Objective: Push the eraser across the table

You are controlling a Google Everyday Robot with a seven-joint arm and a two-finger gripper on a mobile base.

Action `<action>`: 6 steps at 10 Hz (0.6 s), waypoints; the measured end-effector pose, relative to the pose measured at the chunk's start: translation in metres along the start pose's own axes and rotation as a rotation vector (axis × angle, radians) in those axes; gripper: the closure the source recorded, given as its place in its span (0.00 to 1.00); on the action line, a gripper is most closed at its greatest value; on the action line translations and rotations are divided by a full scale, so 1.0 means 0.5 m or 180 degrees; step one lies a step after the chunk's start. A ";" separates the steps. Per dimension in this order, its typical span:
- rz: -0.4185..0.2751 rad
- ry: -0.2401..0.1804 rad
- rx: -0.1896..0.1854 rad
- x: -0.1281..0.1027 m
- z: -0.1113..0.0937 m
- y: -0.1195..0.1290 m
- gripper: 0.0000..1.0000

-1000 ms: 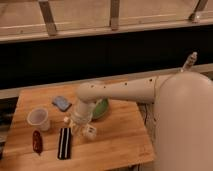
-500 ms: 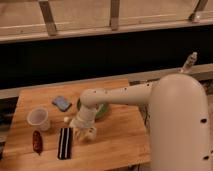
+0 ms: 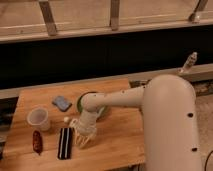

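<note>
This looks like a robot test area in a lab or office building, not a home. A lone butcher-block counter (image 3: 125, 147) stands against a dark wall band (image 3: 100, 55). Behind the counter runs a pale ledge (image 3: 45, 90), and above that are slanted metal struts (image 3: 49, 17). A bulky white robot arm (image 3: 125, 97) reaches over the counter, its hand (image 3: 82, 137) low over the counter's front half. Spread on the counter is an unrelated mix of small things: a cup (image 3: 39, 119), a blue-grey pad (image 3: 62, 103), a dark red packet (image 3: 37, 141), an eraser (image 3: 65, 143) and a green bowl (image 3: 81, 102). Right of the counter lies speckled floor (image 3: 205, 115).
</note>
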 end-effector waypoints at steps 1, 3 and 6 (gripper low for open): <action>0.0013 0.0050 0.0023 0.005 0.010 -0.001 1.00; -0.0007 0.0174 0.0073 0.012 0.040 0.006 1.00; -0.0234 0.0299 0.0136 -0.005 0.077 0.074 1.00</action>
